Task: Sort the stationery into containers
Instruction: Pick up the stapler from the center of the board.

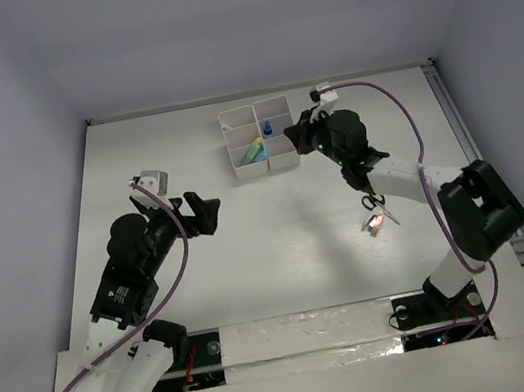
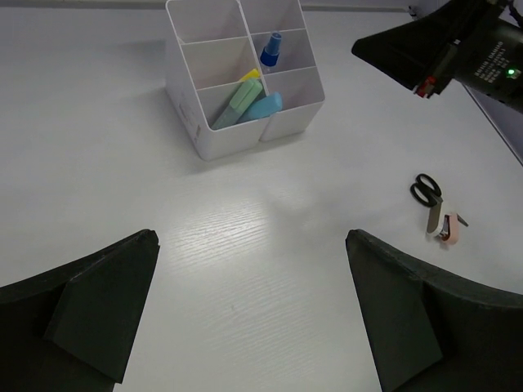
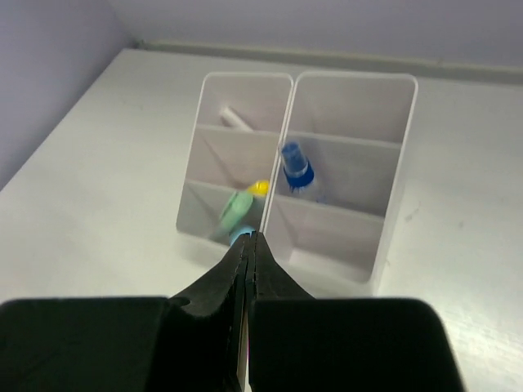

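Your right gripper had its jaws pressed flat together, and I could see nothing between them. It hung just beside the white organizer, tips aimed almost level towards it. Seen from that wrist, the near left compartment held a pale-green marker leaning with a yellow-tipped piece and a light-blue one. A blue marker stood upright in the middle right compartment, and something white lay in the far left one.

Your left gripper was spread as wide as it goes, holding nothing, and hovered above the bare table facing the organizer.

What remained loose, as far as the views showed, were the black-handled scissors and a small pink item. They lay touching or nearly so, well apart from the organizer and close to your right arm's forearm.

My read was that the fetch belonged to the right arm. You would have needed to part the jaws before descending, since closed tips would only shove the pieces about. I would have taken the pink item alone first, coming straight down so one finger slid between it and the scissors. The scissors lay flat and thin, so a pinch across the blades near the pivot looked safer than the handle loops. An empty compartment on the right column looked the sensible target.
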Robot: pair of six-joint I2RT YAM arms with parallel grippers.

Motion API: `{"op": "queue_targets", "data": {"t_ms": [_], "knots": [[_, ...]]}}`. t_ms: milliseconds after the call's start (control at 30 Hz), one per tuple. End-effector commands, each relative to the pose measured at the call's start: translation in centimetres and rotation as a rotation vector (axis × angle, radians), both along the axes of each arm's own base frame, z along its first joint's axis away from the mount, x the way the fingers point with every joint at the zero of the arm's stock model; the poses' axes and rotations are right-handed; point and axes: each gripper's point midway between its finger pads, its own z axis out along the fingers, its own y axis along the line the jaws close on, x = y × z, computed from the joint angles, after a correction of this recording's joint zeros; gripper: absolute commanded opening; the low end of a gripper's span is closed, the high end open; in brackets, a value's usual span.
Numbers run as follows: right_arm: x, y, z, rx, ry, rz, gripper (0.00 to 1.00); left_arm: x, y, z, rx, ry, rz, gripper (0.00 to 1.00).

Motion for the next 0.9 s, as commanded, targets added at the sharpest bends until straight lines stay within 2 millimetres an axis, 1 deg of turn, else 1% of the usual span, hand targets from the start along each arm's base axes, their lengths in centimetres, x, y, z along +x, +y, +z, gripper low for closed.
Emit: {"op": "queue_targets", "data": {"t_ms": [0,33,67,133,167,200,233,267,300,333,367,400,433,467,500,533,600,633,667,700,733,767,800,833,867], "knots": [[-3.4,-0.9,0.5,-0.021,0.058,0.033,0.0,0.4,-0.5,0.4,-0.024,-0.016,-0.014,0.99],[-4.4,-1.5,2.4,-0.006,0.032,0.03,0.0,0.5,-0.6,0.3,-0.03,-0.009,-0.019,0.99],[-5.2,-2.3,2.0,-0.022,0.063,0.011,0.0,0.4,-1.1,0.3,-0.042,0.001,-0.04,0.99],[-6.6,-3.5,2.2,-0.036,0.078,-0.007,0.0,0.2,-2.1,-0.1,-0.088,0.036,-0.072,0.99],[-7.6,-4.7,3.0,-0.047,0.084,-0.04,0.01,0.0,-3.1,0.4,-0.117,0.03,-0.105,0.99],[-8.2,-5.4,3.2,-0.058,0.086,-0.053,0.01,-0.1,-3.7,0.3,-0.135,0.042,-0.117,0.99],[-8.7,-6.3,3.0,-0.069,0.094,-0.086,0.02,-0.2,-4.3,0.2,-0.161,0.056,-0.125,0.99],[-9.7,-7.7,3.9,-0.07,0.081,-0.122,0.02,-0.5,-5.2,0.2,-0.169,0.055,-0.138,0.99],[-10.2,-8.4,4.0,-0.073,0.081,-0.144,0.02,-0.4,-5.7,0.5,-0.179,0.048,-0.137,0.99],[-10.7,-8.9,4.1,-0.073,0.083,-0.155,0.03,-0.2,-6.2,0.2,-0.181,0.062,-0.136,0.99],[-11.3,-9.8,3.2,-0.087,0.108,-0.187,0.03,0.0,-6.7,0.2,-0.186,0.058,-0.133,0.99],[-12.2,-10.3,4.4,-0.05,0.09,-0.196,0.03,-0.2,-7.7,-0.4,-0.178,0.081,-0.157,0.99],[-12.6,-10.6,4.3,-0.042,0.095,-0.199,0.03,-0.2,-8.3,-0.5,-0.183,0.085,-0.165,0.99],[-13.4,-10.9,3.3,-0.049,0.123,-0.198,0.04,0.0,-8.8,-0.4,-0.195,0.087,-0.167,0.99],[-13.9,-11.1,3.4,-0.029,0.132,-0.201,0.04,-0.4,-10.1,-1.1,-0.184,0.109,-0.196,0.99],[-14.6,-11.5,4.3,-0.005,0.109,-0.201,0.06,-0.4,-10.7,-1.1,-0.18,0.109,-0.201,0.99],[-15.5,-12.3,4.1,-0.008,0.116,-0.218,0.07,-0.3,-11.6,-1.3,-0.167,0.106,-0.184,0.97],[-16.2,-12.8,5.1,0.009,0.091,-0.223,0.08,-0.8,-13.2,-1.7,-0.147,0.124,-0.219,0.95],[-16.6,-13.3,4.9,0.002,0.101,-0.237,0.09,-0.8,-13.9,-1.9,-0.136,0.125,-0.217,0.88],[-17.0,-13.6,5.2,0.009,0.098,-0.242,0.1,-0.9,-14.6,-2.0,-0.124,0.128,-0.225,0.78],[-17.6,-14.1,5.9,0.025,0.077,-0.248,0.11,-1.4,-16.3,-2.6,-0.102,0.145,-0.255,0.66],[-18.0,-14.6,5.7,0.022,0.086,-0.265,0.11,-1.4,-16.9,-2.8,-0.096,0.142,-0.251,0.47],[-18.3,-14.9,5.6,0.032,0.089,-0.273,0.11,-1.4,-18.0,-4.2,-0.058,0.167,-0.259,0.41],[-18.5,-15.1,5.6,0.04,0.087,-0.281,0.13,-1.4,-18.9,-3.8,-0.056,0.16,-0.269,0.39],[-19.0,-15.7,5.9,0.054,0.074,-0.298,0.14,-1.9,-20.1,-4.1,-0.041,0.158,-0.285,0.38]]}}
